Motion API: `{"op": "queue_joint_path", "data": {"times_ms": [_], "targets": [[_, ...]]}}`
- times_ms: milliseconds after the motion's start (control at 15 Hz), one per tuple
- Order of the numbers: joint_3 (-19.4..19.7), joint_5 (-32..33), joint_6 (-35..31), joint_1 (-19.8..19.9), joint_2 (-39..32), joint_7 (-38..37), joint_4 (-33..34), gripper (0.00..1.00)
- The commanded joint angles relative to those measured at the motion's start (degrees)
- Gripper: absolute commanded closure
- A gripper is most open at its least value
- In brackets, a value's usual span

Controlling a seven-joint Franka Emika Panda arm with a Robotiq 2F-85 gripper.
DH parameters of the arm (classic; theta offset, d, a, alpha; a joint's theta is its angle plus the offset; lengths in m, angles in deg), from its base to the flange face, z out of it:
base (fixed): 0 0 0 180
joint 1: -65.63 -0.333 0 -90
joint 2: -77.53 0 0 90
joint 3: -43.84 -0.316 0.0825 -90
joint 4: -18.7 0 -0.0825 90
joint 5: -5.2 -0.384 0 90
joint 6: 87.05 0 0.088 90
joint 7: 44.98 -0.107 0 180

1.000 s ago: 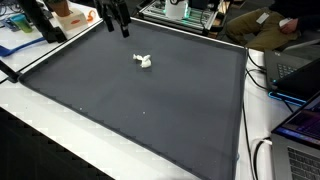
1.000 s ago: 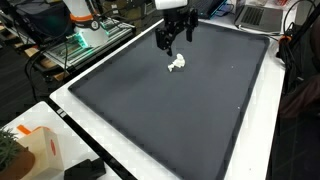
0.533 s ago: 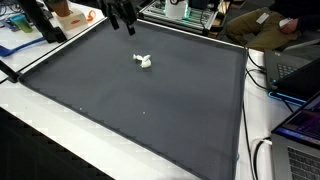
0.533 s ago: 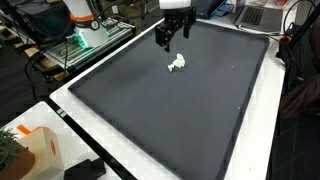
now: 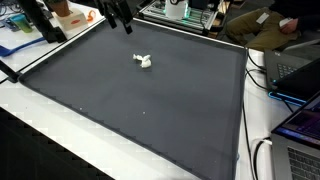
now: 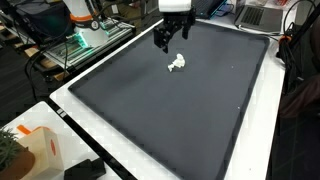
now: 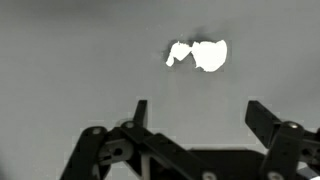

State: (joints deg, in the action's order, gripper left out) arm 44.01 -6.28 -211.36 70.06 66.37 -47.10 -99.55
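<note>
The gripper [image 6: 167, 38] hung above the dark mat [image 6: 170, 115], near its far edge. Its 2 fingers were spread wide and held nothing. The small white object [image 6: 177, 64] lay on the mat close by, untouched. In the wrist view it sat beyond the fingertips, apart from both.
</note>
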Motion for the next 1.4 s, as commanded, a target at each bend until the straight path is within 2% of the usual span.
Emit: {"op": "queue_joint_path", "data": {"times_ms": [0,667,733,1067,1333], "targets": [[1.3,-0.1,7.5,0.5,-4.0,1.5,7.3,0.00],[1.5,0.5,23.7,0.6,-16.8,1.0,28.7,0.00],[1.5,0.0,19.8,0.4,-13.0,1.1,23.4,0.00],[1.5,0.0,20.2,0.4,-13.9,1.1,24.7,0.00],[1.5,0.2,24.2,0.6,-18.8,0.0,30.9,0.00]]}}
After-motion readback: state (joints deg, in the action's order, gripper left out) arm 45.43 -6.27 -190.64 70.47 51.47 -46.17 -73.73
